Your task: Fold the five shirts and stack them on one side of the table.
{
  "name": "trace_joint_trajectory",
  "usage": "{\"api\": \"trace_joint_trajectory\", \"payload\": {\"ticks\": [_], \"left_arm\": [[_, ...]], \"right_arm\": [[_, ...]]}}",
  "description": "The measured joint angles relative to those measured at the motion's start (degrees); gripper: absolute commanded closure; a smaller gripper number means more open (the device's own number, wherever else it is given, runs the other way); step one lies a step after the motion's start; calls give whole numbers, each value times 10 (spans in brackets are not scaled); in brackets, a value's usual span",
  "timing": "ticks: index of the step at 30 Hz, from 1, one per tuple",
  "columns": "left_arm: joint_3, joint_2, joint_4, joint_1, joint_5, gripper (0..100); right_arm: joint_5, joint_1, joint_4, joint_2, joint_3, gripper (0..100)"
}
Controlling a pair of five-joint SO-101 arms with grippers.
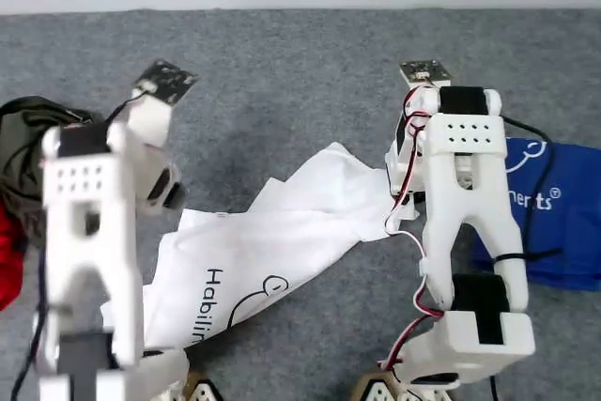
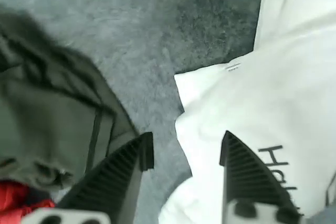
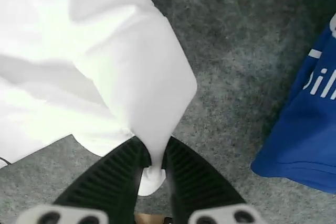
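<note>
White shirt lies crumpled across the middle of the grey desk, between the two arms. It carries dark lettering and a thin line drawing near its lower edge, and in the left wrist view a small sewn label with tiny print, too small to read, sits at one hem.

The right gripper is closed tight on a bunched fold of the white shirt, with cloth squeezed between its black ribbed fingers. The left gripper stands part open, holding nothing, above the shirt's edge and the bare desk beside it.

A blue shirt with white lettering and a white outline drawing lies at the right side of the desk, partly under the right arm, and near the right gripper in that arm's wrist view. At the left edge sits a dark olive shirt in a heap, with a red shirt touching it.
</note>
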Motion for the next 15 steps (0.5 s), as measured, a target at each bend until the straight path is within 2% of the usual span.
{"api": "trace_joint_trajectory", "payload": {"ticks": [7,15], "left_arm": [[-109,203,40,1,-73,787],[-184,338,45,11,-83,786]], "right_arm": [[0,0,0,0,0,990],[0,0,0,4,0,990]]}}
